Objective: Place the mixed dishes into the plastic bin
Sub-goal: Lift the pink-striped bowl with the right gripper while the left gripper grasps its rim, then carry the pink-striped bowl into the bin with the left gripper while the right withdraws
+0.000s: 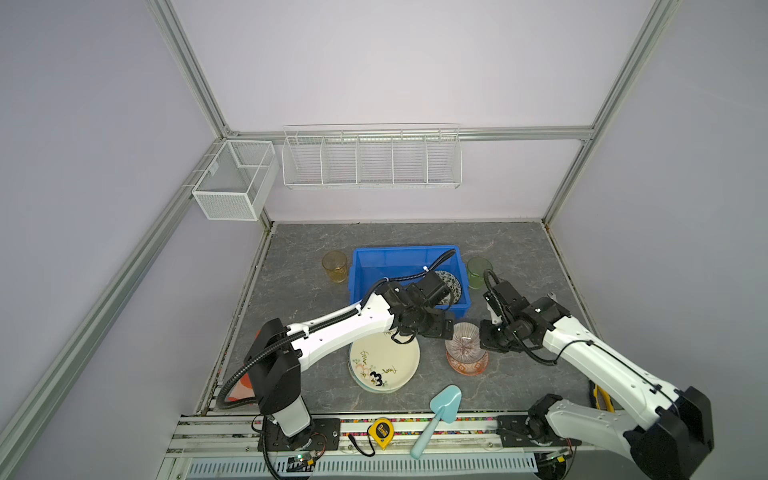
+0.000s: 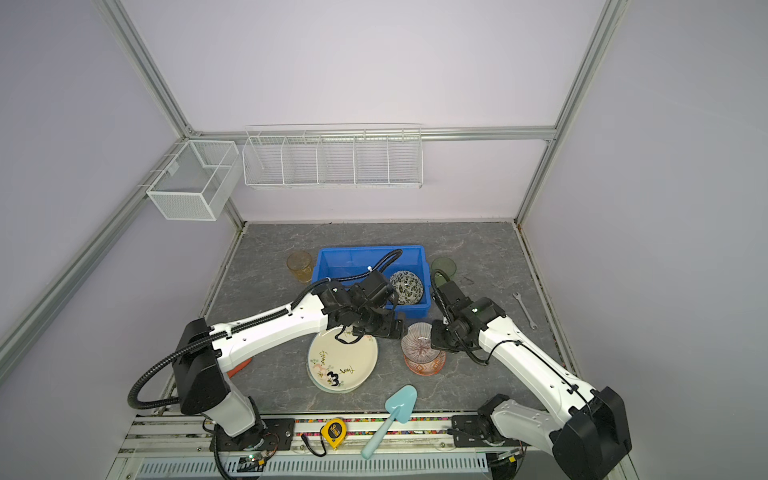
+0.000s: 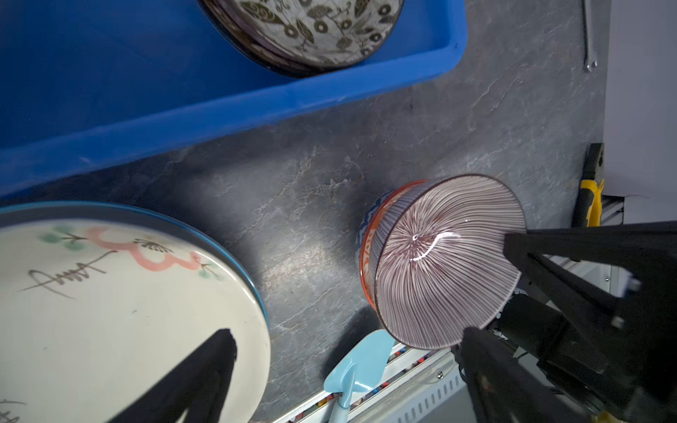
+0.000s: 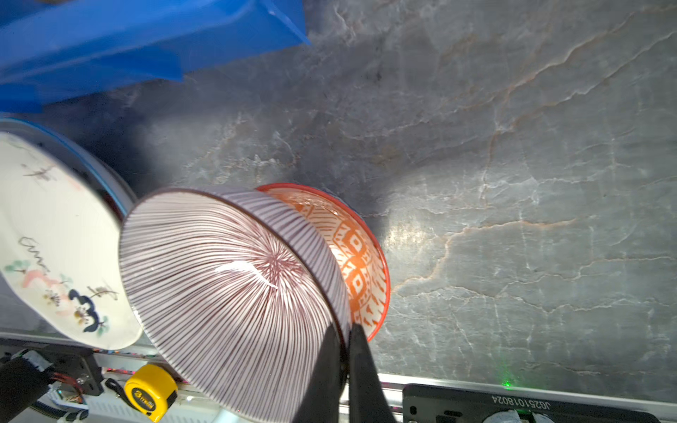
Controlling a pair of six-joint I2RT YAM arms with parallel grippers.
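Pink bowl [image 4: 227,293] tilted above orange bowl [image 4: 361,256]; right gripper [image 4: 346,338] jaws pinch rim.

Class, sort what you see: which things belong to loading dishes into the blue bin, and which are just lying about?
Job: blue bin, leaf-patterned bowl inside it, striped bowl, orange bowl beneath it, stacked plates, amber cup, green cup.
Lying about: teal scoop, tape measure, wrench, wire baskets.

Soft, even light comes from above. A glare streak sits on the striped bowl [image 4: 227,289], a bright patch on the surface [image 4: 403,234]. The blue bin [image 4: 110,47] looks blurred in my right wrist view.
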